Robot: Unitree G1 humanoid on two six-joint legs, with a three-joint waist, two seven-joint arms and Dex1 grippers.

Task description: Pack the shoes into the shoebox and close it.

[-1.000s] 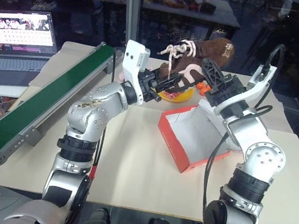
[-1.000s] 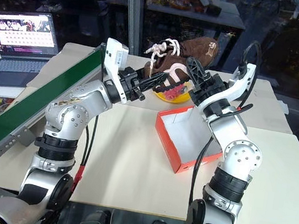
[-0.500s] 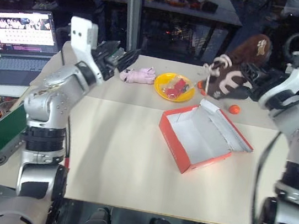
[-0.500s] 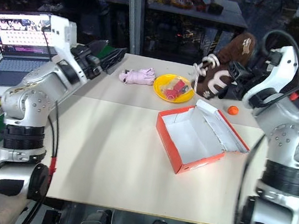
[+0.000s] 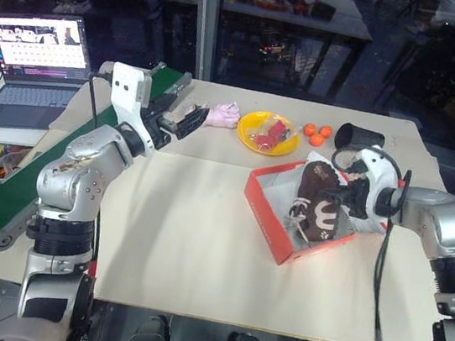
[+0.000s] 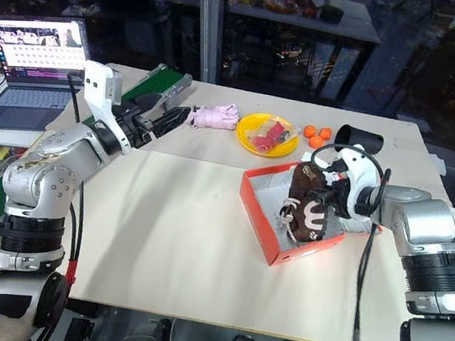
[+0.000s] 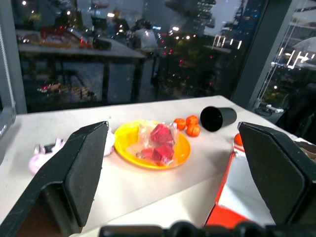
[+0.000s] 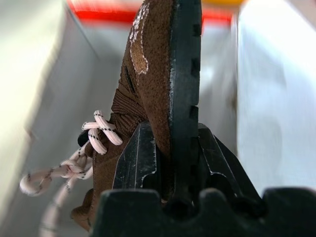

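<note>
Right wrist view: right hand (image 8: 170, 148) pinches shoes (image 5: 318, 202), hiding shoebox (image 5: 268, 214) floor; left hand (image 5: 186, 118) open.

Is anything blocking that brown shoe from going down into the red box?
Nothing visible does. The right gripper is shut on the dark brown soft shoes with cream laces, already over the open red-orange cardboard shoebox, whose white inside below looks bare. Its lid lies folded back.
</note>
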